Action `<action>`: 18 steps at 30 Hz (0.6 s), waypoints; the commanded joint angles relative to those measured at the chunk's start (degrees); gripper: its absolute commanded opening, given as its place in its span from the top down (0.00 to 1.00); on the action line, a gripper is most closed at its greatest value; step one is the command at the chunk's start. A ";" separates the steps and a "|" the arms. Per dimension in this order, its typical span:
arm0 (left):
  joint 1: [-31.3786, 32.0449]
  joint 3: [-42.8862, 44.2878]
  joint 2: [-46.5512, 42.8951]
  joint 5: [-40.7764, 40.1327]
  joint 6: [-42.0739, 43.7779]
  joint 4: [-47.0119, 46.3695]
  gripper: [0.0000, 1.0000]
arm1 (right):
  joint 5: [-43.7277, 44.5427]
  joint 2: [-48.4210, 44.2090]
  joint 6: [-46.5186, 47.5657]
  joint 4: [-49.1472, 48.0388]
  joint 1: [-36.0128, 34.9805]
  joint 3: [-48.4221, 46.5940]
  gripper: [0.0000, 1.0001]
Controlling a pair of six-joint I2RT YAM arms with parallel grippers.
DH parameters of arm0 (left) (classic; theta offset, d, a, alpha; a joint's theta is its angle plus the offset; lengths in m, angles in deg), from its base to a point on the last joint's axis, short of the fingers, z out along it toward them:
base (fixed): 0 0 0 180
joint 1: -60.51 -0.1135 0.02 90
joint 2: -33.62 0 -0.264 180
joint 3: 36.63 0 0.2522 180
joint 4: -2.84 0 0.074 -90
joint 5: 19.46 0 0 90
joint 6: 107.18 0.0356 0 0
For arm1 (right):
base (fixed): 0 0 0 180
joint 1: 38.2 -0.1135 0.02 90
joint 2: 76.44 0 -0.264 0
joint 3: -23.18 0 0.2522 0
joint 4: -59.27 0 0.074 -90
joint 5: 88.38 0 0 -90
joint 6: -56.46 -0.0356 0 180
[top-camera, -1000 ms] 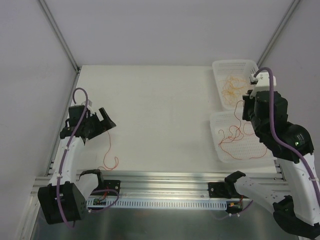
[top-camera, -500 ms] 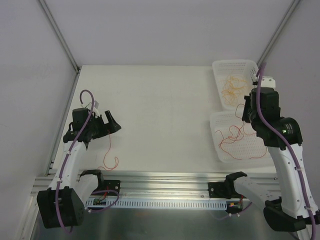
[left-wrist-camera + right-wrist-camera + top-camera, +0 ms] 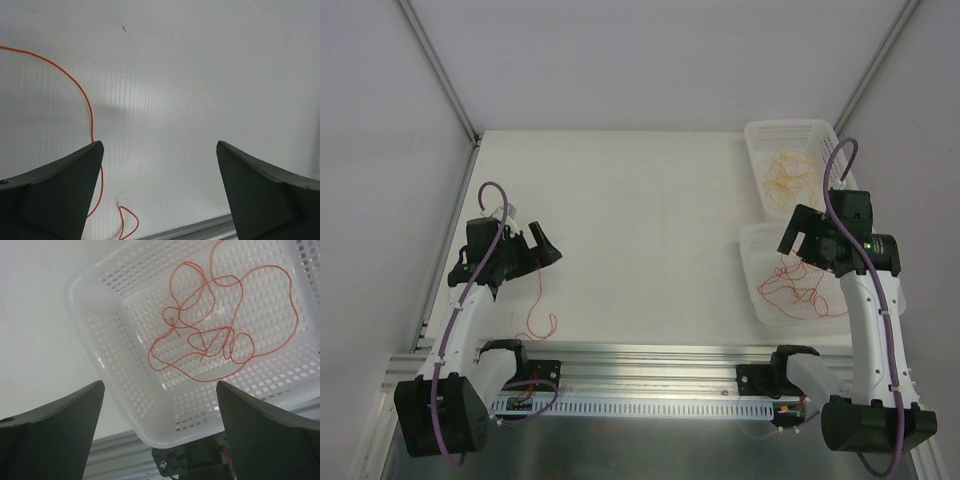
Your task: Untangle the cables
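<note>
White table [image 3: 640, 200], two baskets [image 3: 752, 136] [image 3: 107, 335], two red cables [image 3: 91, 117] [image 3: 205, 332], one loose, one in basket, left gripper [image 3: 160, 147], right gripper [image 3: 160, 385] open, empty

A white table top [image 3: 640, 230] fills the middle of the overhead view, matte and evenly lit, with only soft shadows. Up close its surface shows fine parallel ribbing. Pale grey wall panels [image 3: 650, 60] close it in at 9, 12 and 3 o'clock. A thin metal frame bar [image 3: 438, 68] slants toward 11 o'clock, and a second frame bar [image 3: 878, 70] slants toward 1 o'clock. At 6 o'clock an aluminium rail [image 3: 650, 355] edges the table, with a slotted white strip [image 3: 650, 407] below it, then a grey metal surface [image 3: 650, 455].
</note>
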State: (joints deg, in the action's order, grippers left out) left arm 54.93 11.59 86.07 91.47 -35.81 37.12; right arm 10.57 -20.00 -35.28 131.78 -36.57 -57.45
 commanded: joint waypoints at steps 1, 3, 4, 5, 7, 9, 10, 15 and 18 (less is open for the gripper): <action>0.49 -0.44 -0.42 -4.92 -3.60 1.63 0.02 | -8.50 -2.65 -0.46 -3.37 0.04 -4.40 0.00; 0.40 -0.27 0.20 -9.12 -5.35 4.34 0.03 | -12.81 -3.79 0.50 -5.11 -0.83 -4.85 0.00; 0.49 -0.09 0.29 -10.80 -6.14 5.23 0.03 | -13.60 -4.23 0.68 -5.65 -1.19 -4.85 0.01; 0.49 -0.09 0.38 -12.39 -7.81 6.28 0.03 | -14.83 -4.59 0.86 -6.18 -1.88 -4.76 0.00; 0.49 -0.18 0.99 -15.81 -9.13 8.31 0.03 | -15.98 -5.12 1.12 -7.58 -3.91 -4.23 0.00; 0.49 -0.44 2.22 -17.40 -10.89 9.36 0.05 | -17.65 -4.94 1.12 -8.64 -6.02 -2.84 0.01; 0.40 -0.44 2.92 -18.28 -11.25 9.54 0.06 | -18.26 -4.68 1.04 -9.08 -6.46 -2.30 0.00; 0.49 -0.18 7.84 -15.57 -12.48 11.12 0.20 | -20.29 -3.89 0.42 -11.28 -10.50 0.42 0.01; 1.19 -1.84 8.02 -16.01 -12.83 12.62 0.25 | -20.38 -3.71 0.24 -11.89 -12.87 0.95 0.00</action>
State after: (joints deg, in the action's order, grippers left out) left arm 55.28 11.13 94.16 76.08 -46.87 46.60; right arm -7.68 -23.60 -34.84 122.95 -47.79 -56.75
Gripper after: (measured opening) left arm 0.758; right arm 0.993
